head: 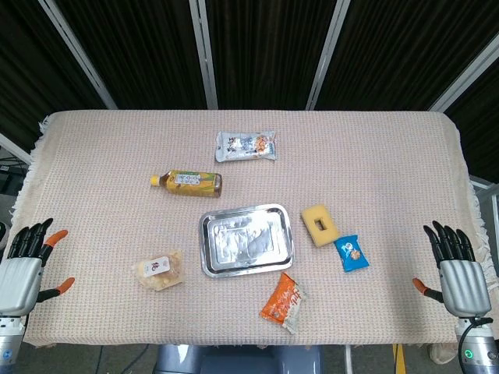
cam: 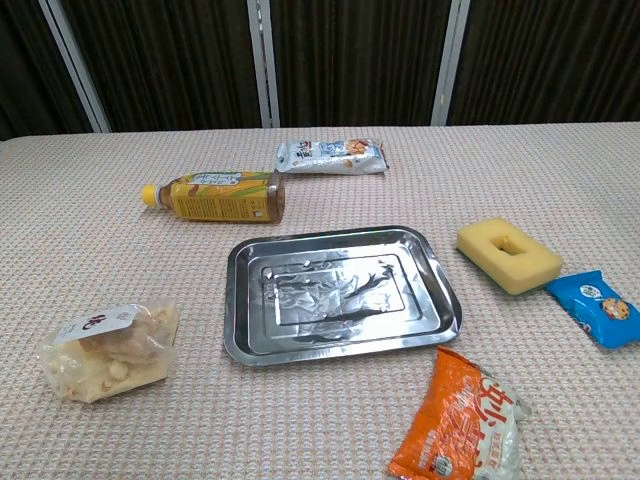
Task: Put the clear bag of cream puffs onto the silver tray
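The clear bag of cream puffs [head: 159, 269] [cam: 110, 350] lies on the cloth left of the silver tray [head: 246, 239] [cam: 340, 292], a short gap between them. The tray holds nothing. My left hand [head: 25, 266] hovers at the table's left front corner, fingers spread, well left of the bag and holding nothing. At the right front corner my right hand [head: 456, 273] is likewise spread and holds nothing. The chest view shows neither hand.
A yellow drink bottle [head: 187, 182] [cam: 215, 195] lies on its side behind the tray, a white snack pack [head: 246, 145] [cam: 332, 155] farther back. Right of the tray sit a yellow sponge [head: 318, 224] [cam: 507, 254] and a blue packet [head: 351, 252] [cam: 596, 307]. An orange snack bag [head: 283, 302] [cam: 458, 418] lies in front.
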Action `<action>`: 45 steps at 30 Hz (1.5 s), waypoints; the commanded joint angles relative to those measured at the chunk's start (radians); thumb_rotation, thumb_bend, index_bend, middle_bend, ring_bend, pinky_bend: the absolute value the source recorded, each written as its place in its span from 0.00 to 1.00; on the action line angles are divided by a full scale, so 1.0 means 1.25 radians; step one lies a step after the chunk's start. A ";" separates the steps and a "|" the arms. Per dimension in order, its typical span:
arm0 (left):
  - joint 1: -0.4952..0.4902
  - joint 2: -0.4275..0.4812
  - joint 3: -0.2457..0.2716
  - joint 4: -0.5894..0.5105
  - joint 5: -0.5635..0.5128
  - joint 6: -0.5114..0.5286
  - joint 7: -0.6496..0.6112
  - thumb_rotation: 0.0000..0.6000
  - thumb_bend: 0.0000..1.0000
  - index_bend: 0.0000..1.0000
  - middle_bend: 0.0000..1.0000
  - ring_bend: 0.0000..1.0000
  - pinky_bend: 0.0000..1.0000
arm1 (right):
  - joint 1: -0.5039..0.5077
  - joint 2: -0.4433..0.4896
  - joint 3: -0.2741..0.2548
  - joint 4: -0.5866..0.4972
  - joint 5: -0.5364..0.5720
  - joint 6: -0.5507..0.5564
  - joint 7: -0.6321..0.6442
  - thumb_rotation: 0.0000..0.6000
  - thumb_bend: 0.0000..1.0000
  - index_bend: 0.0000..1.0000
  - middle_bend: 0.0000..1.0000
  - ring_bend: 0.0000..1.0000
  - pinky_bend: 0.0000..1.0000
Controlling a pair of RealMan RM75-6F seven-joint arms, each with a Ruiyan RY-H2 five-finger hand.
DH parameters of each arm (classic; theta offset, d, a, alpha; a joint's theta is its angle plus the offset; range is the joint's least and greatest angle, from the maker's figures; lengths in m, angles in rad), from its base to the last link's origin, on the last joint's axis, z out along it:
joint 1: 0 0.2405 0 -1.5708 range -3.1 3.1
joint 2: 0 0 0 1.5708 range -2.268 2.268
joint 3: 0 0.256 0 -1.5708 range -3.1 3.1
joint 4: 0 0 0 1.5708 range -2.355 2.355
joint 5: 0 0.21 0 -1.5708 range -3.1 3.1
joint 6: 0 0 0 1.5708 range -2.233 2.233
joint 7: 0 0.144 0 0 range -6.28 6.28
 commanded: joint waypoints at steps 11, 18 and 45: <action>0.003 0.004 0.003 0.001 0.005 0.003 -0.004 1.00 0.11 0.18 0.00 0.00 0.00 | 0.003 0.004 0.000 -0.004 -0.004 0.000 -0.004 1.00 0.07 0.05 0.01 0.00 0.04; 0.001 0.006 0.005 0.004 0.006 -0.005 -0.012 1.00 0.11 0.18 0.00 0.00 0.00 | 0.004 0.003 0.000 -0.006 -0.008 0.002 -0.002 1.00 0.07 0.05 0.01 0.00 0.04; -0.212 -0.090 0.026 -0.001 -0.012 -0.362 0.155 1.00 0.15 0.09 0.00 0.00 0.00 | -0.011 0.008 -0.002 -0.009 0.001 0.015 -0.007 1.00 0.07 0.05 0.01 0.00 0.04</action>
